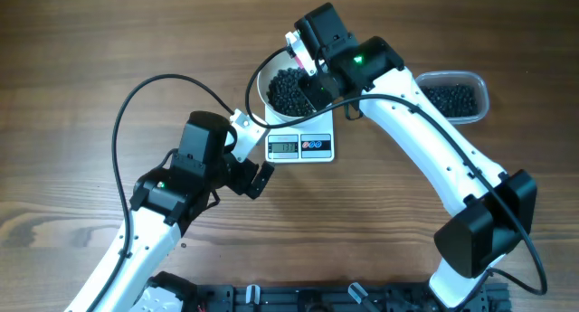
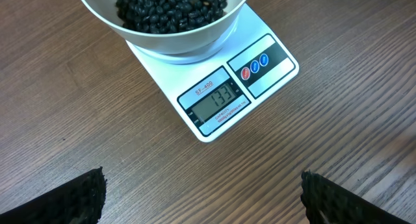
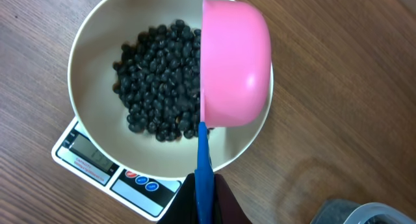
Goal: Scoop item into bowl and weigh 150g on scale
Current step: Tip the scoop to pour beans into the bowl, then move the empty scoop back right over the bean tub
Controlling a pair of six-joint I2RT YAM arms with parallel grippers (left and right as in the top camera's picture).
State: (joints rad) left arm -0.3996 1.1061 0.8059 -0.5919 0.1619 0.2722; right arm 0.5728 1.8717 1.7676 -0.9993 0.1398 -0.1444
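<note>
Overhead, the table [image 1: 72, 122] and a clear tub [image 1: 483, 93] are shown. From the left wrist, 133 is read on the scale [image 2: 170, 78], beyond the released left end effector [image 2: 203, 199]. From the right wrist, beans [image 3: 159, 87] in the bowl [image 3: 91, 74] are seen under a pink scoop [image 3: 235, 68] clenched by the right end effector [image 3: 205, 197].

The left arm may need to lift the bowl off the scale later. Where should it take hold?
Probably the rim of the bowl on the side toward the left gripper, pinched from above, one finger inside and one outside. The bowl looks too wide to span, its wall flares, and the beans leave the upper inside wall bare. The pink scoop hangs over the opposite side.
</note>
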